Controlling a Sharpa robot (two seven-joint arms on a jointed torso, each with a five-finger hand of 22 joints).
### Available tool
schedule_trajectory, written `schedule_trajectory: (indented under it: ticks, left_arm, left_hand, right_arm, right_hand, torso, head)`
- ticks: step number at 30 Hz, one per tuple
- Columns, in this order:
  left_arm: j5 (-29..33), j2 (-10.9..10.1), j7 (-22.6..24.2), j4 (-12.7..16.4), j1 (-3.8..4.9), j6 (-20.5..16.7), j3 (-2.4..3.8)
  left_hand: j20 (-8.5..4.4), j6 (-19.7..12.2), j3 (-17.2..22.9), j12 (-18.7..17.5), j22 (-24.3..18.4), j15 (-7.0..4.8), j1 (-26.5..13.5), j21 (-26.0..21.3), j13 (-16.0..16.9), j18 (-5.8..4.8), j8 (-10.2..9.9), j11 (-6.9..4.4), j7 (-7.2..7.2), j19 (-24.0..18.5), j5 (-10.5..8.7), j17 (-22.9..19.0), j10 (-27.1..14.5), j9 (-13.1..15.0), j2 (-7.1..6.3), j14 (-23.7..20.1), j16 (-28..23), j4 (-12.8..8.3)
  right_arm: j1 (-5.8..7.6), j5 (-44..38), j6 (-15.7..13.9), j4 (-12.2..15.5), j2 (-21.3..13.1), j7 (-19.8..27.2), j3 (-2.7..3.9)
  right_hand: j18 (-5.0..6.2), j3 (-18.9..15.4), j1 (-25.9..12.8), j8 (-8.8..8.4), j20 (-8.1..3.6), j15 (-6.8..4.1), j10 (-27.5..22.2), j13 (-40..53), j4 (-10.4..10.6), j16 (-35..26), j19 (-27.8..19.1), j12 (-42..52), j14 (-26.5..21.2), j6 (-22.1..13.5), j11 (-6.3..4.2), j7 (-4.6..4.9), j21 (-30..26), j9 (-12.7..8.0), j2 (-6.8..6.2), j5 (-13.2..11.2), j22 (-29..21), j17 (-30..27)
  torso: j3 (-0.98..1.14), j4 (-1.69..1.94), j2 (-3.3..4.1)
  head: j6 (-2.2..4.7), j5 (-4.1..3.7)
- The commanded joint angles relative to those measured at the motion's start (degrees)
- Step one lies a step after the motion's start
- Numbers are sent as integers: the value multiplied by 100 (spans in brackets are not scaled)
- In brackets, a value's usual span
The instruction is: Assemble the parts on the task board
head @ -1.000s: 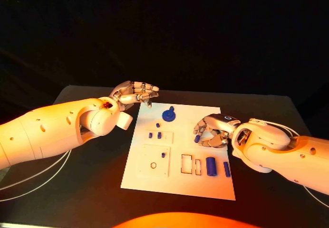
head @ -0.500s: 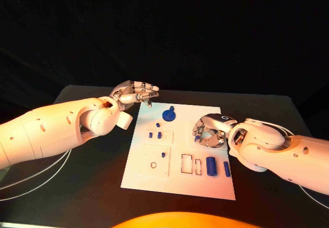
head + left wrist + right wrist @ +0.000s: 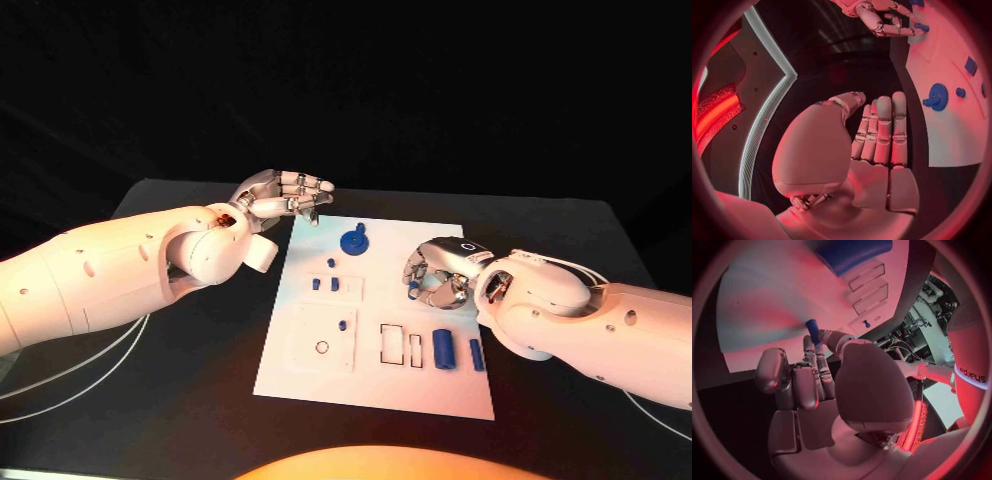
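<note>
- Blue parts are spread over your task board (image 3: 289,372): a gear-like piece (image 3: 355,241) near the far edge, small pegs (image 3: 326,284) in the block below it, and 1 peg (image 3: 345,325) standing in the square plate nearer you.
- You still have 2 long blue bars (image 3: 457,351) lying loose beside the rectangular slots (image 3: 402,344), which look unfilled, so the job reads as partly done at best.
- Your right hand (image 3: 440,276) is over the board's right side, fingers curled around a short blue peg (image 3: 812,330) held at its fingertips; that piece has not been seated yet.
- Your left hand (image 3: 284,195) is off the board's far left corner, above the table (image 3: 173,400); in the wrist view its fingers lie straight and close together, holding nothing.
</note>
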Motion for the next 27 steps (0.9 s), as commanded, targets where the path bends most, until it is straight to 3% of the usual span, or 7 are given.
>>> schedule_trajectory:
  ticks: [1, 14, 27]
  left_arm:
    - [32, 10, 14, 5, 2, 96, 4]
    - [32, 19, 12, -5, 2, 86, 3]
    - [32, 38, 27, -21, 0, 69, 3]
  left_hand:
    - [2, -40, -24, -6, -5, 7, -4, -20, -8, 38, -13, 6, 0, -25, 1, -7, -45, -6, 51, -42, -32, 4]
    - [2, -40, -24, -6, -5, 7, -4, -20, -8, 38, -13, 6, 0, -25, 1, -7, -45, -6, 51, -42, -32, 4]
    - [2, -40, -24, -6, -5, 7, -4, -20, -8, 38, -13, 6, 0, -25, 1, -7, -45, -6, 51, -42, -32, 4]
  right_arm:
    - [-30, -185, -63, -9, 9, -110, -19]
    - [-5, -217, -322, 198, -163, -125, -7]
    - [172, -59, -681, 865, -445, -34, 69]
  right_hand:
    - [-39, 80, 39, 62, -49, -58, 208, 33, -25, 37, 24, 40, 161, 46, -143, -16, 57, 57, 97, 18, 100, 6]
    - [-59, 234, -6, 174, -86, -94, 337, 91, -148, 52, 65, 78, 169, 96, -181, -40, 155, 163, 75, 16, 183, 19]
    - [-75, 262, -25, 199, -93, -100, 369, 108, -180, 70, 98, 83, 177, 104, -188, -42, 230, 191, 58, 13, 233, 54]
  torso:
    - [-3, -4, -3]
    - [-5, -1, -6]
    - [-8, 2, -9]
  head:
    - [-1, -2]
    - [-4, 5]
    - [9, 20]
